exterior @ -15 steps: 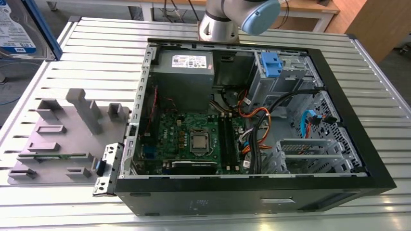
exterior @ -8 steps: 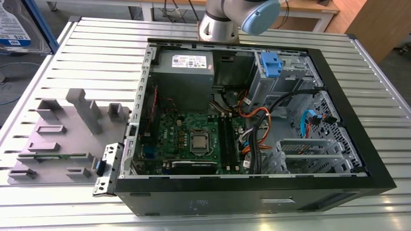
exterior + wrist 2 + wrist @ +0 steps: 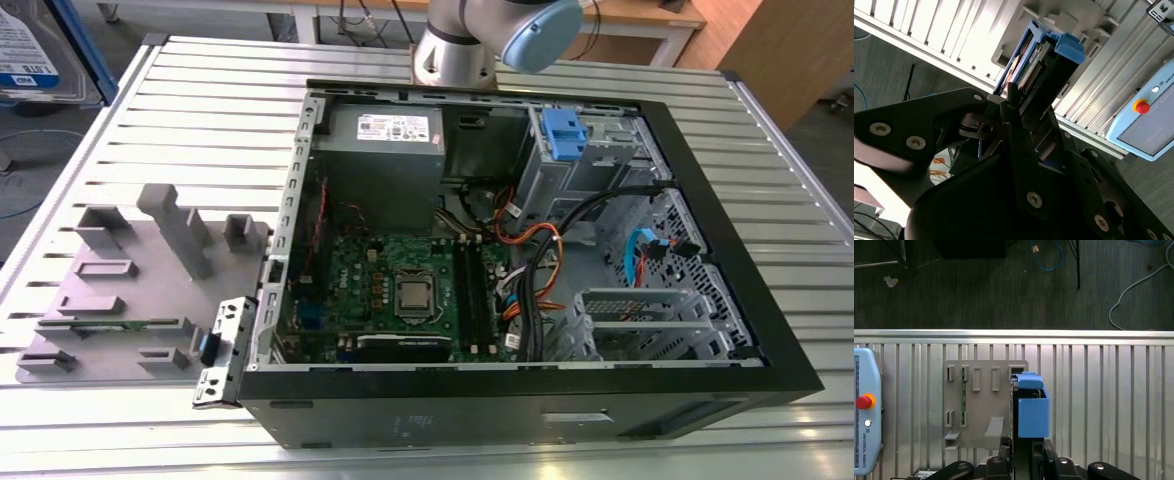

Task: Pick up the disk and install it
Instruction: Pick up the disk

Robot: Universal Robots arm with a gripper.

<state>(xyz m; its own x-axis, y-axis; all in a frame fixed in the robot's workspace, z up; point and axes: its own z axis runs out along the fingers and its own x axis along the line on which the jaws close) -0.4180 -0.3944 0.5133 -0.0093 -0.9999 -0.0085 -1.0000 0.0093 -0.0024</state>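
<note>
In both wrist views my gripper (image 3: 1024,107) (image 3: 1026,445) is shut on the disk (image 3: 1036,67) (image 3: 1033,410). The disk is held edge-on, so I mostly see its blue carrier frame and, in the second wrist view, a strip of its connector side. It hangs above the ribbed metal table, beside the edge of a grey fixture plate (image 3: 979,405) with upright holders. The exterior view shows the arm's base (image 3: 461,45) behind the open computer case (image 3: 534,250), where a metal drive cage (image 3: 641,320) lies on the exterior view's right.
A blue bracket (image 3: 561,135) sits in the upper bay of the case. Cables (image 3: 534,250) cross the case beside the motherboard (image 3: 400,290). The grey fixture plate (image 3: 120,290) lies on the exterior view's left. A teach pendant (image 3: 864,415) (image 3: 1149,115) rests on the table.
</note>
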